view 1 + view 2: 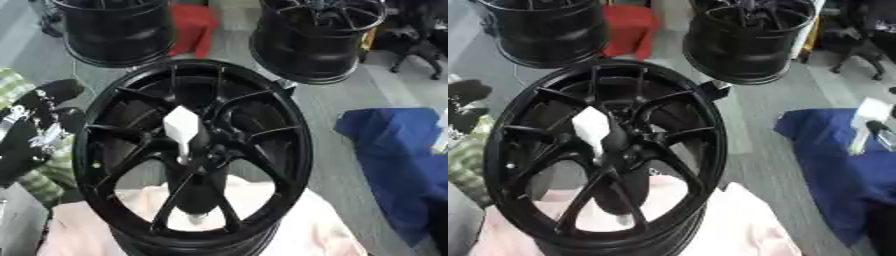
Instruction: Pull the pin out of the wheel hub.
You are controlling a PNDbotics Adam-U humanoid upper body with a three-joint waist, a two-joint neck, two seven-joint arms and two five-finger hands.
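Observation:
The black multi-spoke wheel hub [197,155] lies face up in the middle, resting on a pale pink cloth [306,225]. A white pin [183,127] with a blocky white head stands in a bolt hole beside the hub's centre bore, its thin stem going down into the hole. My left hand [37,131], black with silver parts, shows at the left edge beside the rim, apart from the pin. A dark shape at the right edge [878,220] may be my right hand; it is far from the hub.
Two more black wheels stand behind, one at the upper left [118,30] and one at the upper right [319,37], with a red box [194,27] between them. A blue cloth [833,165] lies at the right with a white pin-like object [866,122] above it. Green checked fabric [39,182] sits at the left.

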